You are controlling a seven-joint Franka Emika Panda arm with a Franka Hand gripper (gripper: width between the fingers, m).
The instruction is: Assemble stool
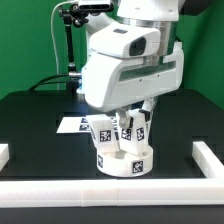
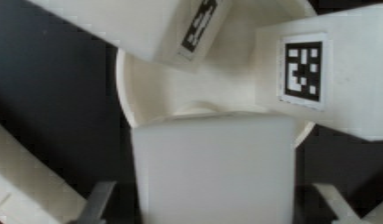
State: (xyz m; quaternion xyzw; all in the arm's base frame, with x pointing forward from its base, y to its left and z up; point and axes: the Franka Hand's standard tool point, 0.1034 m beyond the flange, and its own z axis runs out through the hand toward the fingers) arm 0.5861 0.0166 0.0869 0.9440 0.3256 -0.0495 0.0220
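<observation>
The stool's round white seat (image 1: 123,160) lies on the black table with tagged legs standing on it: one on the exterior view's left (image 1: 103,130) and one under the hand (image 1: 137,124). My gripper (image 1: 133,116) reaches down from above the seat. In the wrist view a plain white leg (image 2: 214,160) fills the space between my fingers (image 2: 103,200), and my gripper (image 2: 214,202) is shut on it. Beyond it lie the seat's surface (image 2: 161,95) and two tagged legs (image 2: 191,30) (image 2: 321,70). The fingertips themselves are hidden by the tagged legs in the exterior view.
The marker board (image 1: 72,124) lies flat behind the seat toward the exterior view's left. White border rails run along the front (image 1: 110,190), the right (image 1: 210,155) and the left (image 1: 5,152). A black stand (image 1: 70,45) rises at the back.
</observation>
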